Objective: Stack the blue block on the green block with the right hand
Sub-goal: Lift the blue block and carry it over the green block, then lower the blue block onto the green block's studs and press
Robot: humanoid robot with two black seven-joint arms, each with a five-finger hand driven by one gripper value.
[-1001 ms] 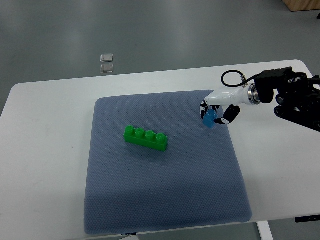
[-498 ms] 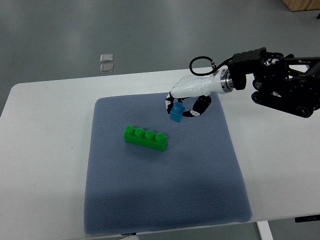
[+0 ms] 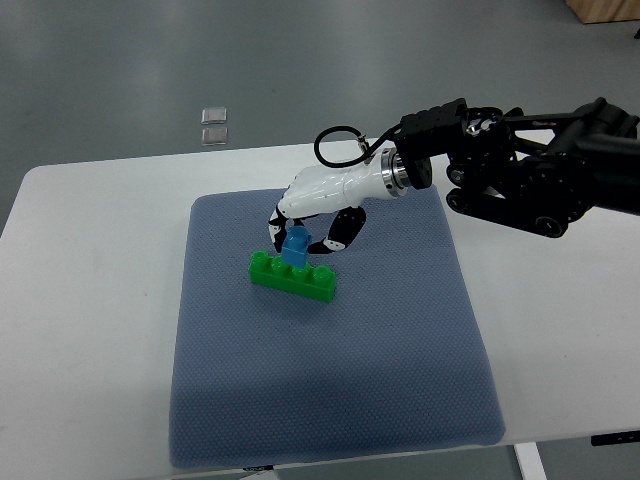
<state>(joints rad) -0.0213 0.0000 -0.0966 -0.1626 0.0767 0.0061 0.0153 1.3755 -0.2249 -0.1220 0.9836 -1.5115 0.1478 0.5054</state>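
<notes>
A long green block (image 3: pixel 292 278) with a row of studs lies on the blue-grey mat (image 3: pixel 330 380), left of its middle. My right hand (image 3: pixel 305 233), white with black finger joints, reaches in from the right and is shut on a small blue block (image 3: pixel 295 247). The blue block sits right over the middle studs of the green one, touching or just above it; I cannot tell which. The left arm does not show.
The mat covers the middle of a white table (image 3: pixel 90 330). The black forearm (image 3: pixel 520 175) spans the table's upper right, with a cable loop (image 3: pixel 340 145) at the wrist. Two small clear squares (image 3: pixel 213 125) lie on the floor beyond the table.
My right hand has carried the blue block leftward and toward the near side, from the mat's right part to directly over the green block.
</notes>
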